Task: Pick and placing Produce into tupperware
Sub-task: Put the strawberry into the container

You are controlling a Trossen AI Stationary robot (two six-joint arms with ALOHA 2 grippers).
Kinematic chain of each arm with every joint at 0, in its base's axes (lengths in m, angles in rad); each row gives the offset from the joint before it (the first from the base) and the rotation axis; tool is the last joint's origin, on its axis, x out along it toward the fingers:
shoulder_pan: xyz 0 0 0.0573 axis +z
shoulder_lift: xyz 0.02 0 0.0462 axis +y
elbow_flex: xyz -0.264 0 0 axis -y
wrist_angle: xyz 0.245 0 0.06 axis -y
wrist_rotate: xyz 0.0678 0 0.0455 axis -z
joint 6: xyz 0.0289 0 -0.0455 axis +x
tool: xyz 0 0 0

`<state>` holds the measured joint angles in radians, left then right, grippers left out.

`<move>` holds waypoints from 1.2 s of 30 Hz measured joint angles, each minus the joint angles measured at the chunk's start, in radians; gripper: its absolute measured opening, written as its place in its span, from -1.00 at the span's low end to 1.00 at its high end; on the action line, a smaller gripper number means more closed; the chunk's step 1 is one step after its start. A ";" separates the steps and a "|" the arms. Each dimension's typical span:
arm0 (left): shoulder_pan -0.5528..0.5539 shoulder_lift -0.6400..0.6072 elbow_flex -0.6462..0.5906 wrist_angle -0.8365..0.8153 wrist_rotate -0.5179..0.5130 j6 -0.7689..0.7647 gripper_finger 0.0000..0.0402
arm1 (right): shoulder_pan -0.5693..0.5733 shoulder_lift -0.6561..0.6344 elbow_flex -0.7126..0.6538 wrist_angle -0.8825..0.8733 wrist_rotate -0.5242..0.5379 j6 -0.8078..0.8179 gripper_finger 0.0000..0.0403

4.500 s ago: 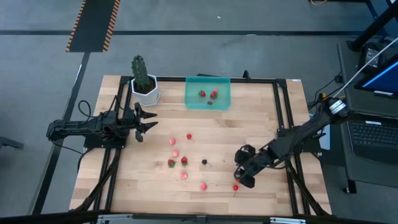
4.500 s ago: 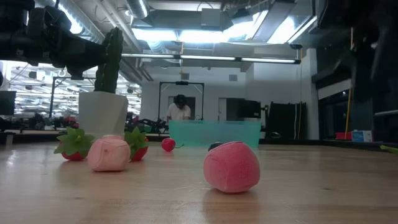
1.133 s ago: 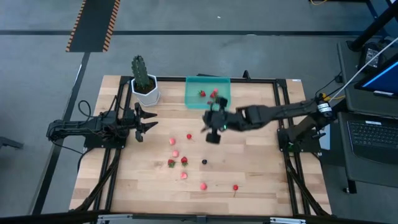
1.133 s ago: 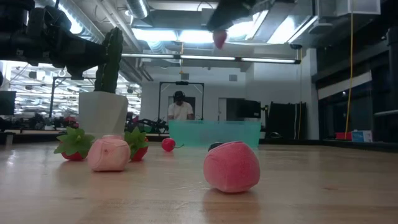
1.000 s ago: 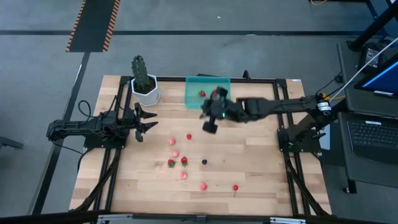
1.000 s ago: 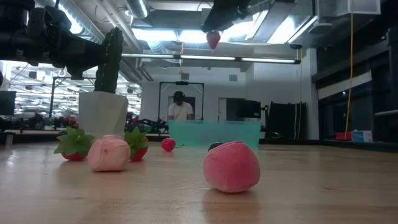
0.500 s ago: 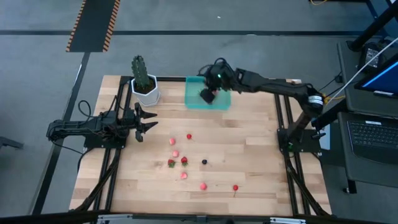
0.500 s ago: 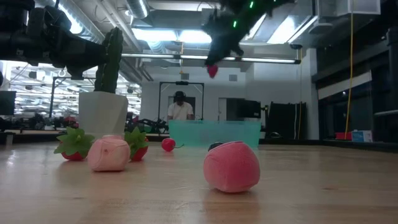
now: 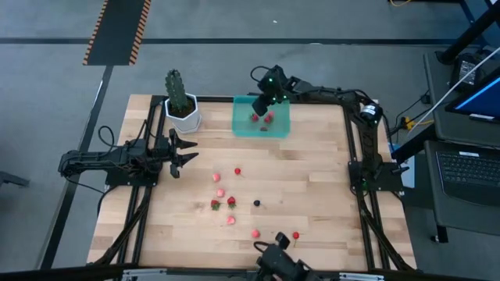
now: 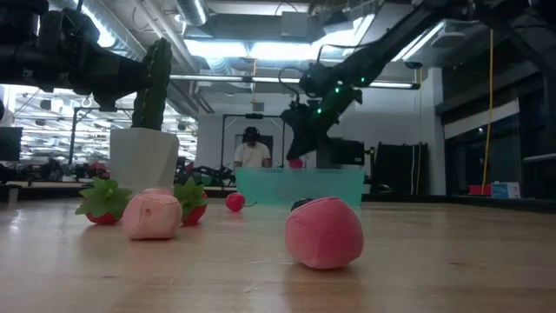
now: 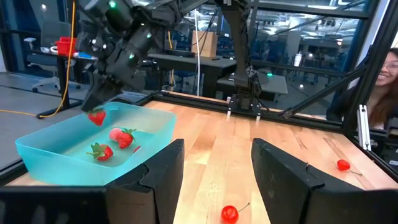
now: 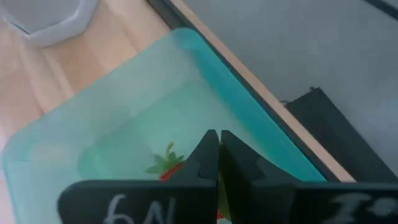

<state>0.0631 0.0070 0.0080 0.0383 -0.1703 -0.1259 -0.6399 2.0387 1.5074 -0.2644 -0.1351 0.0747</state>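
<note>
The right tool [image 11: 99, 102] is hanging above the tupperware [image 9: 261, 117], gripping 1 strawberry [image 11: 96, 116]; the left tool [image 9: 187, 150] is sitting open beside the cactus [image 9: 177, 91].

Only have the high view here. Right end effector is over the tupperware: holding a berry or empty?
Observer: Holding. The left wrist view shows the right end effector shut on a red strawberry above the tupperware.
Operator: Is it touching anything inside?
Observer: No. In that view the strawberry hangs clear of the pieces lying below it.
Operator: What's lying in there?
Observer: Two loose strawberries with green tops and a pink piece, close together.
</note>
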 joint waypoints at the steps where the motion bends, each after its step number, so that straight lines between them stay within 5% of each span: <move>1: 0.000 0.000 0.000 0.000 0.000 0.003 -0.10 | -0.004 0.007 0.000 0.000 -0.011 -0.001 -0.96; 27: 0.000 0.000 0.000 0.000 0.000 0.003 -0.10 | -0.006 0.074 0.000 -0.070 -0.069 -0.197 -0.96; 36: 0.000 0.000 0.000 0.000 0.000 0.002 -0.10 | -0.006 0.074 0.000 -0.067 -0.068 -0.182 -0.70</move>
<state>0.0631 0.0068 0.0082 0.0383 -0.1699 -0.1242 -0.6460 2.1124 1.5071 -0.3318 -0.2031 -0.1077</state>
